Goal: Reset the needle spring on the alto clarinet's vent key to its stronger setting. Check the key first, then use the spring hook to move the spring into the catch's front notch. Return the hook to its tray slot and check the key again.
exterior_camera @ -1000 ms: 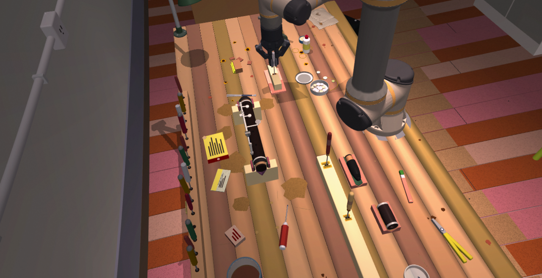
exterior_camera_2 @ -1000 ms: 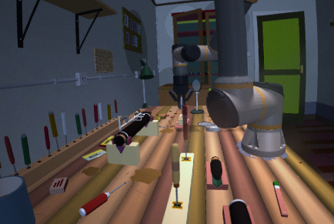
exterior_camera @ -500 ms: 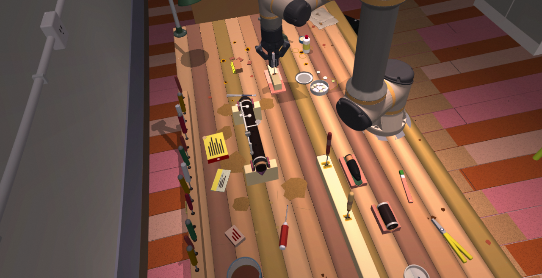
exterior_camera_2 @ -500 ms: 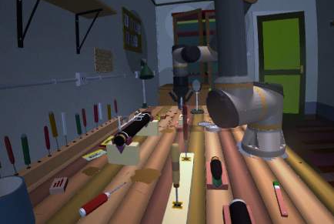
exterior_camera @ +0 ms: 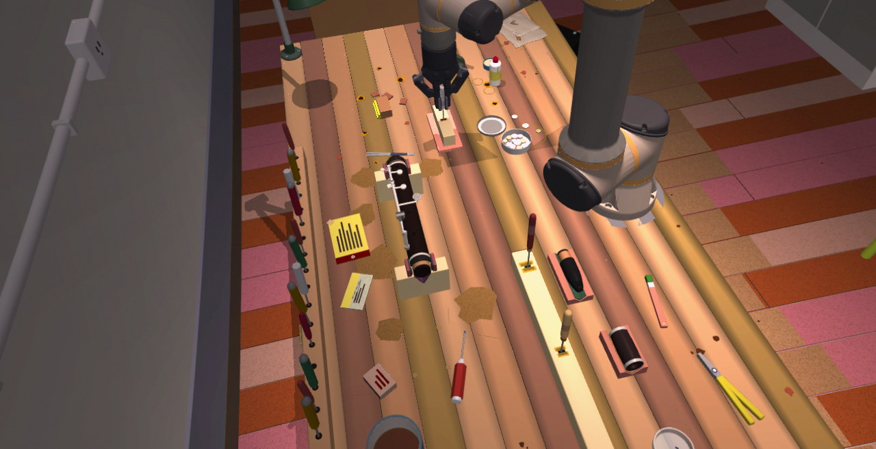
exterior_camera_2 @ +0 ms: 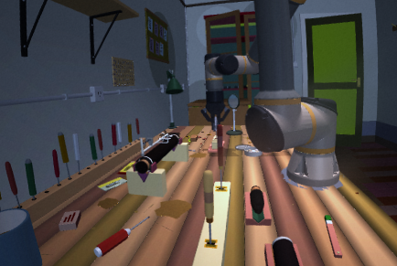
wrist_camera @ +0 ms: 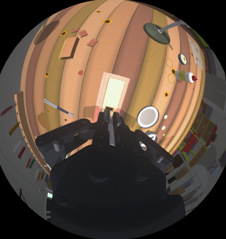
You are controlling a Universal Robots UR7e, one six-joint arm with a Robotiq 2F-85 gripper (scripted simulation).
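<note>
The spring hook (exterior_camera: pixel 441 102) (wrist_camera: pixel 110 130) is mostly hidden between my fingers, a thin grey rod standing upright over the slot of its pale tray block (exterior_camera: pixel 445 129) (wrist_camera: pixel 114 93) on a pink pad. My gripper (exterior_camera: pixel 440 98) (exterior_camera_2: pixel 215 122) (wrist_camera: pixel 110 117) is closed on the hook at the far middle of the bench, directly above the tray's slot. The alto clarinet (exterior_camera: pixel 409 220) (exterior_camera_2: pixel 158 153), a dark body with white keys, rests on two pale cradle blocks nearer and to the left. Its vent key and spring are too small to make out.
My arm's base (exterior_camera: pixel 606 158) stands on the bench's right side. Two small dishes (exterior_camera: pixel 503 133) and a glue bottle (exterior_camera: pixel 495 71) lie right of the tray. A long pale strip (exterior_camera: pixel 551 312) holds two upright tools, and a rack of screwdrivers (exterior_camera: pixel 300 262) lines the left edge.
</note>
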